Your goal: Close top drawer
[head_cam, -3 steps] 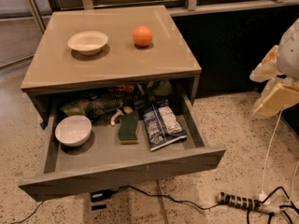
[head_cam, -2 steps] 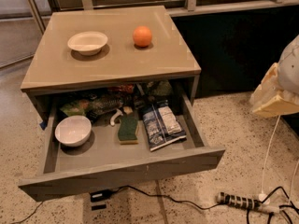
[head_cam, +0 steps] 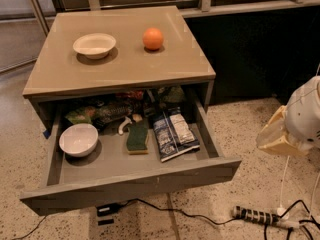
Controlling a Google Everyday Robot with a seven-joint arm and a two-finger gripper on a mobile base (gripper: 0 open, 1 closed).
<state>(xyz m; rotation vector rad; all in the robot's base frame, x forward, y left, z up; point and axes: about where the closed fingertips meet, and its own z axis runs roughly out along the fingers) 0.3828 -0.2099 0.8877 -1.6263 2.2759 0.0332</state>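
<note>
Camera view: the only real change is the arm. The white-and-cream gripper (head_cam: 275, 138) has dropped over the last second from higher up by the right edge to about level with the drawer, and has nudged slightly left. It hangs over the speckled floor, well apart from the cabinet, touching nothing. You can't tell how far the claw is open from this angle, and nothing shows in its hold. The wide grey-brown wooden top drawer (head_cam: 130, 183) hasn't moved. It is pulled far out from under the tan cabinet top (head_cam: 120, 74), flat front toward you, with the white ceramic bowl (head_cam: 78, 139), green sponge (head_cam: 137, 135) and blue-grey snack packet (head_cam: 173, 134) lying inside. I read this as the approach phase, with closing not started. Next you'd want the gripper brought left and round in front of the flat front, then a straight push back toward the cabinet. Watch the grey power strip (head_cam: 257, 216) on the floor near the arm's likely path. An off-centre push at the right corner could rack the drawer.
</note>
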